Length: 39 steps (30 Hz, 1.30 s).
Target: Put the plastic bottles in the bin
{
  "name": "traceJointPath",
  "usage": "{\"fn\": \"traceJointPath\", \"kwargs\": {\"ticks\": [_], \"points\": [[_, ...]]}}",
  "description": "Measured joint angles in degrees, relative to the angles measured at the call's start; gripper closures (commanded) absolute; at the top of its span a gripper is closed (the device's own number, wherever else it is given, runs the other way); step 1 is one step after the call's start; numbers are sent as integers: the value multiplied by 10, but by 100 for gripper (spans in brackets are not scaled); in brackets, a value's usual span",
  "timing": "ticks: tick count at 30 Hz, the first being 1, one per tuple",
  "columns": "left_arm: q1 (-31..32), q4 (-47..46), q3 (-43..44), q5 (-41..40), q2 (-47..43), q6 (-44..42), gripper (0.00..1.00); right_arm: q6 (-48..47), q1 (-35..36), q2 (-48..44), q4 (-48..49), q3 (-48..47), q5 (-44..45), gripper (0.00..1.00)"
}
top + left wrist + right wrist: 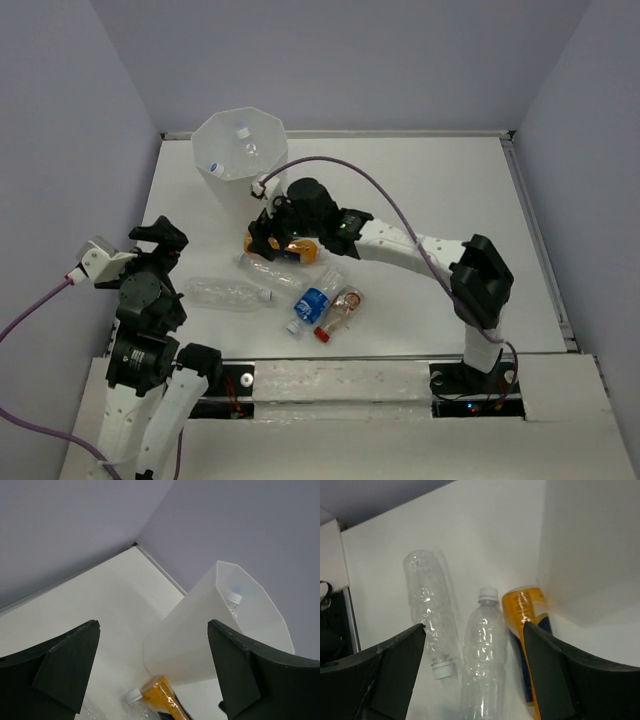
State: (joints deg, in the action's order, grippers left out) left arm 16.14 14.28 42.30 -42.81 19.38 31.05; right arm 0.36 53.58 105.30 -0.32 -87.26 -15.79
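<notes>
Clear plastic makes up most of the five bottles lying on the table [430,190], all on the near side of the single white bin [232,190]. Farthest from the bin are the red-capped bottle [342,308] and, just beside it, the blue-label bottle [313,302]. The long clear bottle [225,293] lies to their left. Closer to the bin lies the second clear bottle [268,270], and closest of all is the orange bottle [303,250], with one end at the foot of the bin's wall; whether it touches the wall cannot be told. The right gripper [475,630] hangs over these last two, near the bin's base. It is spread wide and grasps nothing: the second clear bottle lies between its fingers and the orange bottle is just inside the right-hand one. The left gripper [154,625] sits well apart from the bin on its near left side, pointing toward it, also spread wide and empty, with no bottle between its fingers. Inside the bin at least two more bottles show, one of them a white-capped bottle [242,130] against the far wall.
</notes>
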Motion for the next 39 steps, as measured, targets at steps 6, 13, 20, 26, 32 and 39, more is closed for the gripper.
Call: {"fn": "traceJointPath", "kwargs": {"ticks": [6, 13, 20, 26, 32, 39], "points": [[-5, 19, 1, -42, 0, 17, 1, -26, 70, 85, -52, -65, 25, 11], [-5, 27, 2, -57, -9, 23, 1, -58, 107, 190, -87, -178, 50, 10], [-6, 27, 6, -57, -16, 23, 1, -85, 117, 297, -122, -291, 67, 12], [-7, 27, 7, -57, -25, 22, 1, -98, 126, 353, -142, -360, 70, 13], [-9, 27, 8, -57, -31, 21, 1, -106, 140, 370, -151, -386, 70, 14], [-8, 27, 8, -56, -35, 20, 1, -96, 151, 410, -159, -395, 60, 14]]}}
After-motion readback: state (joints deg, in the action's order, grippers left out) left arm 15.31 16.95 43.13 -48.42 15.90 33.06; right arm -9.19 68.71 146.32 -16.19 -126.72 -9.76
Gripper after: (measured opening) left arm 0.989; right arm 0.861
